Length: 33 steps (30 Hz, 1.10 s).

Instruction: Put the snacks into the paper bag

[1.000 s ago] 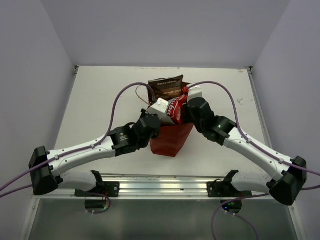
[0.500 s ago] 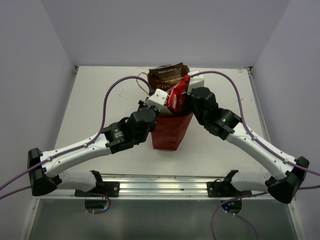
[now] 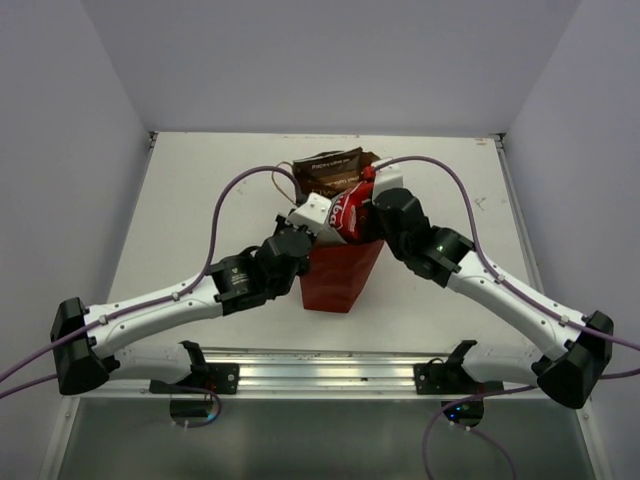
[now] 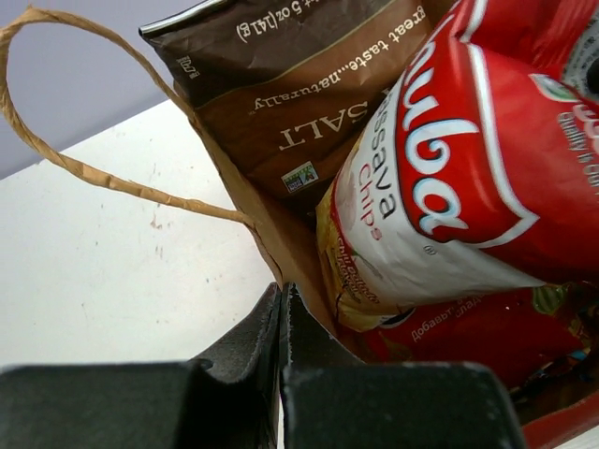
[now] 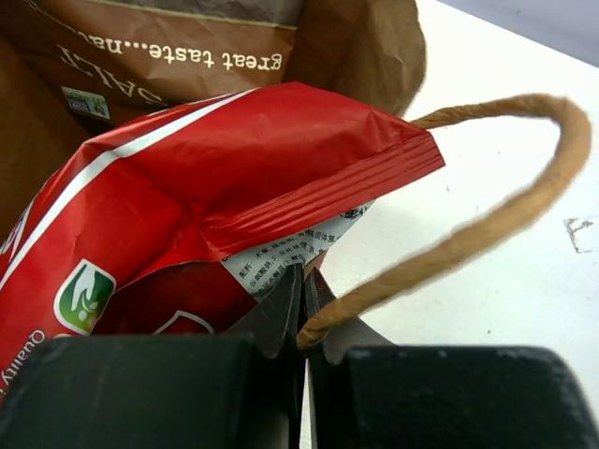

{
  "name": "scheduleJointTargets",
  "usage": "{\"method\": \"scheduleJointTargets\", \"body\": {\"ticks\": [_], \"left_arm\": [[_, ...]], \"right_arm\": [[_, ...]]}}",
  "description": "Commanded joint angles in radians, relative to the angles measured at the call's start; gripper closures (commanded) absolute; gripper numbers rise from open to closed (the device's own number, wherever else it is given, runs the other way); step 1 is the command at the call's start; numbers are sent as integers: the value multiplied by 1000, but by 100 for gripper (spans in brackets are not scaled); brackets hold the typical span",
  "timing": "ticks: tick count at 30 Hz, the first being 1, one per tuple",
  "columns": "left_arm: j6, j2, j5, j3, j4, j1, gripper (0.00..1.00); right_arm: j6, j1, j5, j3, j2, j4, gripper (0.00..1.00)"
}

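The cassava chips bag [image 3: 350, 212] [image 4: 449, 187] [image 5: 187, 206] sticks out of the upright paper bag [image 3: 340, 280]. It lies slanted across the mouth, its long axis running from the left fingers up towards the right ones. Its crimped end is just above the right fingertips. Beyond it the Kettle bag [image 3: 330, 172] [image 4: 309, 84] stands on end against the far wall. The left gripper [image 3: 305, 215] [image 4: 283, 299] has its fingers pressed together on the kraft rim just below a string handle [image 4: 94, 168]. The right gripper [image 3: 380, 195] [image 5: 304, 290] pinches the opposite rim at the root of the other handle [image 5: 487, 206].
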Motion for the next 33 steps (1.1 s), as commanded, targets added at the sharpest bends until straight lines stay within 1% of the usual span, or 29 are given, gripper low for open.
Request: {"method": "scheduleJointTargets", "body": {"ticks": [1, 2, 3, 4, 5, 6, 7, 9, 11, 14, 15, 16, 17, 18, 19, 20, 21, 22, 23, 24, 25, 26, 28, 30, 33], "left_arm": [[76, -36, -36, 123, 172, 0, 99], [77, -30, -31, 141, 172, 0, 90], [124, -27, -23, 159, 207, 0, 77], [134, -24, -20, 196, 209, 0, 53], [155, -19, -17, 213, 209, -1, 47], [165, -19, -16, 227, 210, -1, 35], [174, -19, -16, 248, 210, -1, 31], [194, -30, -25, 265, 212, -1, 30], [206, -56, -48, 285, 207, -4, 30], [234, -120, -173, 267, 251, -3, 27], [269, -142, -228, 246, 279, 0, 26], [274, -166, -230, 200, 303, 32, 24], [204, -214, -212, 184, 276, 70, 23], [144, -235, -118, 174, 226, 122, 23], [95, -257, -52, 148, 127, 276, 21], [9, -290, 84, 132, 92, 369, 21], [-12, -300, 134, 109, 43, 449, 21], [-24, -303, 183, 103, 23, 586, 20], [-44, -294, 273, 101, 3, 644, 18], [-53, -282, 320, 103, -36, 688, 17], [-65, -268, 364, 103, -51, 777, 16], [-85, -239, 448, 103, -61, 819, 16], [-99, -220, 496, 92, -69, 899, 16], [-102, -219, 524, 69, -39, 919, 16], [-101, -208, 538, 71, -34, 934, 16]], "right_arm": [[-46, -3, 27, 128, -22, 68, 89], [-56, -3, 22, 147, -22, 69, 75], [-71, -3, 19, 180, -24, 71, 58], [-77, -4, 17, 197, -25, 71, 31], [-83, -4, 14, 222, -36, 74, 23], [-92, -3, 17, 231, -44, 72, 20], [-99, -3, 20, 239, -53, 72, 16], [-99, -3, 45, 262, -80, 60, 16], [-137, -3, 80, 269, -105, 46, 15], [-178, -10, 235, 257, -145, 48, 12], [-192, -23, 300, 250, -148, 45, 11], [-191, -70, 312, 248, -145, 23, 9], [-181, -105, 315, 236, -142, 11, 8], [-150, -144, 312, 225, -140, 0, 8], [-136, -229, 280, 211, -134, -12, 6], [-114, -266, 274, 176, -131, -12, 2], [-114, -293, 273, 158, -125, -6, 1], [-115, -323, 316, 141, -104, 11, 1], [-125, -327, 347, 115, -90, 24, 1], [-131, -330, 362, 112, -76, 40, 1], [-128, -330, 394, 115, -62, 35, 1], [-122, -328, 401, 113, -36, 34, 1], [-115, -328, 413, 113, -18, 20, 1], [-114, -328, 434, 121, -7, 3, 1], [-115, -328, 442, 105, -38, 29, 1]]}}
